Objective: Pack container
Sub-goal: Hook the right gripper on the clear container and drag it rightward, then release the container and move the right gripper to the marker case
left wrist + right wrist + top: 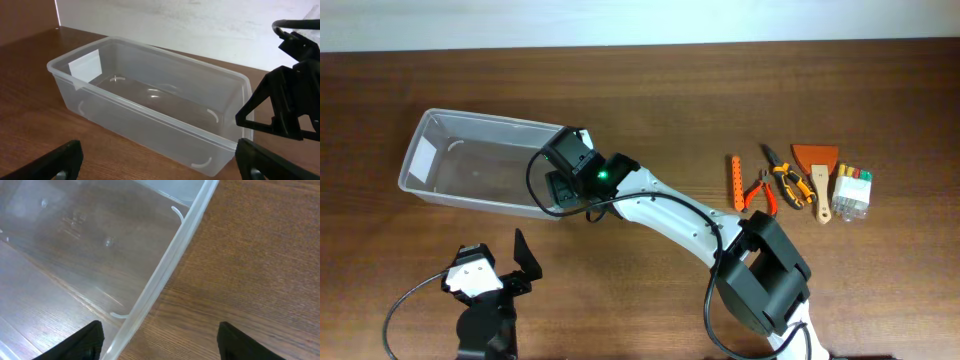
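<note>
The container (430, 160) is a clear plastic tub with a white label on its left short end, lying empty at the table's left centre. It also shows in the left wrist view (125, 107) and the right wrist view (165, 275). My right gripper (563, 178) is open over the tub's right short end, one finger inside the wall and one outside (157, 342). My left gripper (525, 262) is open and empty in front of the tub, near the table's front edge (155, 162). The hand tools lie at the right.
At the right lie an orange tool (737, 181), red-handled pliers (758, 190), orange-and-black cutters (788, 182), an orange-bladed scraper (817, 170) and a small clear box of coloured bits (851, 192). The right arm (670, 215) stretches across the table's middle.
</note>
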Robot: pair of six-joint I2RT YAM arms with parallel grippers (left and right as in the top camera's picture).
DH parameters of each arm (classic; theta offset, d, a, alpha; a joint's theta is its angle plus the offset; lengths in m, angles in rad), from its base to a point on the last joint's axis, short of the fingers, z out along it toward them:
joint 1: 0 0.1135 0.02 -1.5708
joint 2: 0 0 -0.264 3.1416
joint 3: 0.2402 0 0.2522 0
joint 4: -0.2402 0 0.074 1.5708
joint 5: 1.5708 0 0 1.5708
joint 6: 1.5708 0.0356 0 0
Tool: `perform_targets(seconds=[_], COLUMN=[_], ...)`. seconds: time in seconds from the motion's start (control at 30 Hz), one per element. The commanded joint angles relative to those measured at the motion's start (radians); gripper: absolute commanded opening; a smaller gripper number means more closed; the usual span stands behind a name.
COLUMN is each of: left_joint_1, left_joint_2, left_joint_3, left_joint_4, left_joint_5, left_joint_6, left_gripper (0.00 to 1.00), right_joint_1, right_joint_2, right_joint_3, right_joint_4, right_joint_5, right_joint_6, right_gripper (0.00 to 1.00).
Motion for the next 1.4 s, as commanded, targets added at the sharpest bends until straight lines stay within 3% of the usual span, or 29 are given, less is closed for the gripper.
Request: perform_targets(seconds=[0.0, 0.03, 0.1, 0.33, 0.53, 1.0, 1.3, 1.37], left_joint_1=[-0.005, -0.005, -0.005, -0.005, -0.005, -0.005, -0.005, -0.005], left_joint_2=[-0.005, -0.005, -0.005, -0.005, -0.005, -0.005, -0.005, -0.005], left_joint_3=[-0.004, -0.004, -0.004, -0.004, -0.004, -0.004, -0.004, -0.004], left_joint_4=[-0.001, -0.001, -0.001, -0.001, -0.001, -0.001, -0.001, -0.001], left_joint_5=[-0.003, -0.003, -0.003, -0.003, -0.003, -0.003, -0.003, -0.003], left_joint_6=[0.009, 0.009, 0.009, 0.009, 0.009, 0.009, 0.009, 0.009], left_gripper=[0.99, 0.99, 0.99, 0.99, 0.99, 0.99, 0.99, 0.99], right_joint_1=[-0.014, -0.016, -0.021, -0.096, -0.21, -0.323, -0.343, -0.36], right_joint_2=[0.009, 0.009, 0.01, 0.01, 0.01, 0.01, -0.027, -0.071], right_joint_3=[0.018, 0.018, 0.018, 0.018, 0.018, 0.018, 0.019, 0.023], right_joint_4=[-0.001, -0.005, -0.028, -0.204, -0.379, -0.619, -0.579, -0.547], right_joint_5=[0.027, 0.028, 0.043, 0.134, 0.131, 0.031, 0.09, 0.091], right_joint_6=[0.006, 0.006, 0.006, 0.006, 0.007, 0.193, 0.146, 0.072], right_gripper=[0.68, 0.57, 0.46, 0.38, 0.22, 0.19, 0.2, 0.31])
